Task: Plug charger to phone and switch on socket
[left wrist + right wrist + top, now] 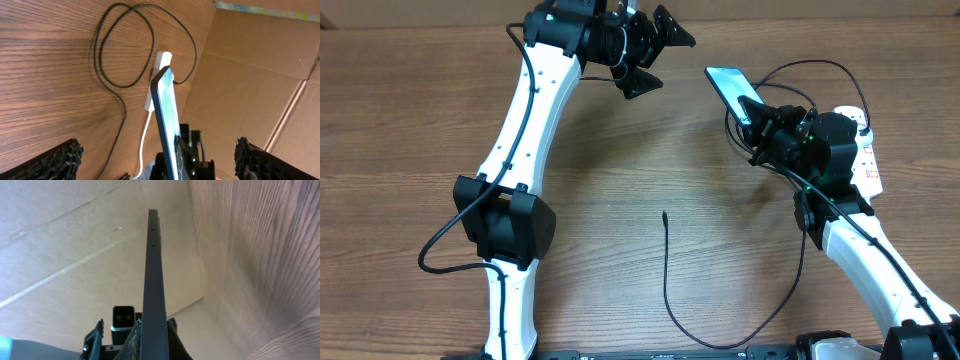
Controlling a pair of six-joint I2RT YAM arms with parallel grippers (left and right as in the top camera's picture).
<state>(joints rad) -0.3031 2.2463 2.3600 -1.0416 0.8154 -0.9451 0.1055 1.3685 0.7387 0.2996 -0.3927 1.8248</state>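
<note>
— Jaws first: how do mine stand?

— Your left gripper (658, 56) is spread wide with nothing between its fingers, at the upper middle of the overhead view. Your right gripper (756, 110) is clamped on the phone.

— And the layout, biggest thing down?

— You have the brown wood-grain table (620, 170) under everything. A tan cardboard wall (260, 75) fills the right side of your left wrist view. The small white power strip with red-marked switches (868, 165) lies at the right edge of the overhead view, partly under your right arm.

— Where is the phone?

— The slim dark-edged smartphone with the blue-teal screen (725, 82) is at the upper right, tilted, its lower end in your right fingers. Your right wrist camera sees only its thin edge, running up the middle.

— The charger?

— The long thin black charger cable (667, 285) loops from the lower centre round to the upper right. Its small connector tip (664, 214) lies bare on the table at centre, well apart from the phone. I cannot tell where the plug end sits.
</note>
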